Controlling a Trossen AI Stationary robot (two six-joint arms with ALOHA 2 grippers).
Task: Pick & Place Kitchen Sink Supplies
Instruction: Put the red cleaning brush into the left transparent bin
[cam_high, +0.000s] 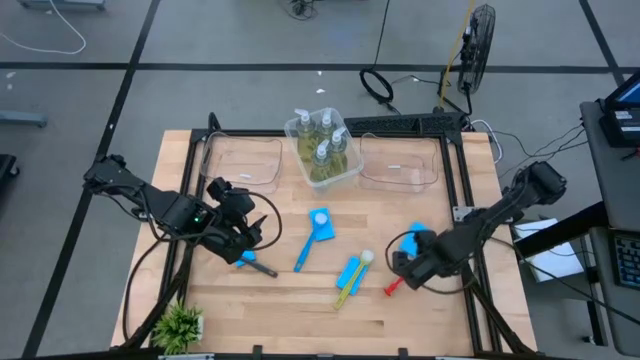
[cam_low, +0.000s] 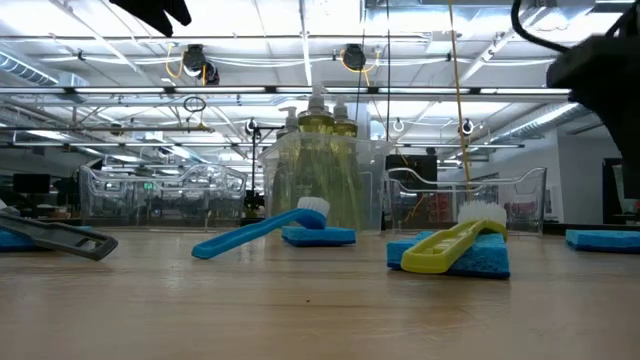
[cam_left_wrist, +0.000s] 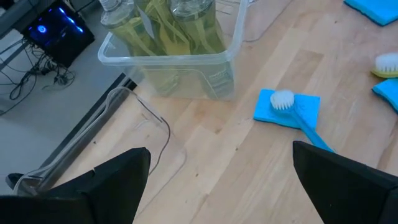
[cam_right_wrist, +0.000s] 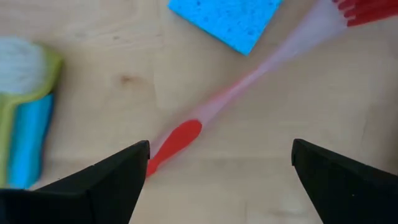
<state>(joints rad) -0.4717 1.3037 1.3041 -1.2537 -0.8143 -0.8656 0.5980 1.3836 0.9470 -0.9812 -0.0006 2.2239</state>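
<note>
- Now we see four clear pump bottles (cam_high: 323, 143) of yellowish soap standing upright, packed together in a clear bin (cam_high: 345, 170) at the middle of the table's (cam_high: 430, 320) far edge, between two more clear bins (cam_high: 243, 160) on either side.
- We count the blue brush (cam_high: 308, 245) near the table's centre: slim, with a white bristle head resting on a flat bright-blue sponge (cam_high: 322, 224); its long axis runs from that head toward the near edge, slanting a little to the left-arm side.
- We find the yellow-green brush (cam_high: 353, 277) just beside it toward the right-arm side, lying across a second blue sponge (cam_high: 347, 270); its white head points to the far edge, its handle to the near edge.
- We see the red brush (cam_right_wrist: 205, 118) under the right gripper (cam_right_wrist: 221, 165), whose fingers are spread wide and hold nothing; the brush has a red handle tip, a pale translucent neck and red bristles, and lies diagonally, with a third blue sponge (cam_high: 422, 238) near its bristle end.
- We spot the black brush (cam_high: 258, 266) beside the left gripper (cam_high: 243, 243), its handle pointing toward the near edge and the table's middle, lying over a blue sponge (cam_low: 15, 238).
- We note the left gripper hangs over the left half of the table with its fingers spread and empty.
- We see a small green plant (cam_high: 178, 325) at the near left corner.
</note>
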